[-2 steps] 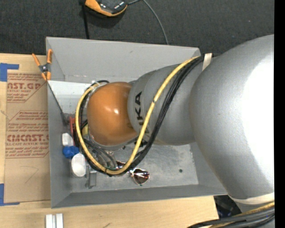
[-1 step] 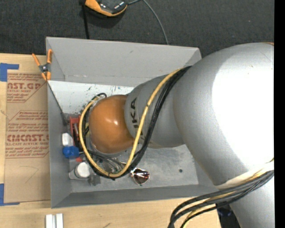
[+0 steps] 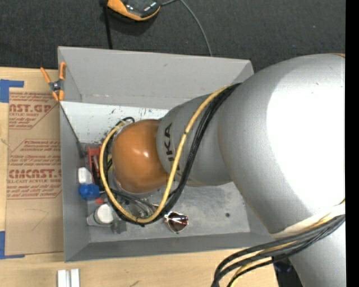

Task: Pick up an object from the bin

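Grey metal bin (image 3: 151,84) — orange-capped wrist (image 3: 137,157) beside a small blue piece (image 3: 87,191) — pincer (image 3: 133,204) state impossible to tell

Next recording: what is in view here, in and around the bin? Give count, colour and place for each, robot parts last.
bin: one, grey metal, middle of the view
white piece: one, white, by the bin's left wall
blue piece: one, blue, just below the white piece
cap: one, white, round, lower-left corner of the floor
red piece: one, red, left side, partly hidden by the cover
shiny piece: one, silvery with red, on the floor near the front wall
device: one, orange and black, outside the bin at the top edge
arm: one, silver-grey, reaching in from the right
cover: one, orange, on the wrist, over the bin's left half
cables: a bundle, black and yellow, along the arm
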You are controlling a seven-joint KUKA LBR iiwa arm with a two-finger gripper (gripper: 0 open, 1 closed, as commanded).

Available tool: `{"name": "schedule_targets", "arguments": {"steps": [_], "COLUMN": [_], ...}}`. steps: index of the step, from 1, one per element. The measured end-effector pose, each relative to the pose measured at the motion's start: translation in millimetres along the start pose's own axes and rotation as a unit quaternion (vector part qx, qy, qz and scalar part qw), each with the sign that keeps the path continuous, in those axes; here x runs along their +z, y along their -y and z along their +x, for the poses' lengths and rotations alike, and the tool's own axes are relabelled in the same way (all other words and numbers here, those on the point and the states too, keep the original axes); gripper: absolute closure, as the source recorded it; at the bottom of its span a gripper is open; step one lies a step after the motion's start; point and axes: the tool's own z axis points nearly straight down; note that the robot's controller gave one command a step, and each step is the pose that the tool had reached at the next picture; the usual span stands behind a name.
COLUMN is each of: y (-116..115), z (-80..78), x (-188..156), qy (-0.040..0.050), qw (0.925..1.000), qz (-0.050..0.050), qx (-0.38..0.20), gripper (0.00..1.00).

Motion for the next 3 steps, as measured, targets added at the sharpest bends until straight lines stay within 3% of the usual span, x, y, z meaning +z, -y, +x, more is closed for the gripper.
{"name": "schedule_targets", "arguments": {"steps": [1, 2, 3], "y": [11.1, 11.0, 14.6], "z": [-4.1, -3.9, -6.5], "x": [-130.7, -130.4, -169.8], "qy": [0.0012, 0.0008, -0.0014], "qw": [0.9999, 0.9999, 1.0000], "qz": [-0.001, -0.001, -0.001], "qx": [-0.011, -0.011, -0.002], "gripper": [1.00, 1.00, 1.00]}}
